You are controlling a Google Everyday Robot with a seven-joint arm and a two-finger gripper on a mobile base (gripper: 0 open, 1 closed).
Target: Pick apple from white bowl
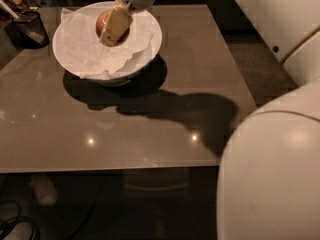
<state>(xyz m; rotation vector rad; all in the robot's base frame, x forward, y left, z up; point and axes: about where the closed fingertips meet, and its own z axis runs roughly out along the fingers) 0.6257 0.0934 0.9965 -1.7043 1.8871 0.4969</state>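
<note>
The white bowl (152,40), lined with crumpled white paper, stands at the table's far left. The red-orange apple (101,23) is over the bowl's middle, just above the paper. My gripper (114,29) reaches down from the top edge and is closed on the apple. One yellowish finger (116,23) lies across the apple's front. The other finger is hidden behind the apple.
A dark mesh cup (27,30) holding utensils stands left of the bowl at the table's far left corner. The brown glossy table (150,129) stretches toward me. My own white arm (272,174) fills the lower right and casts a shadow across the table.
</note>
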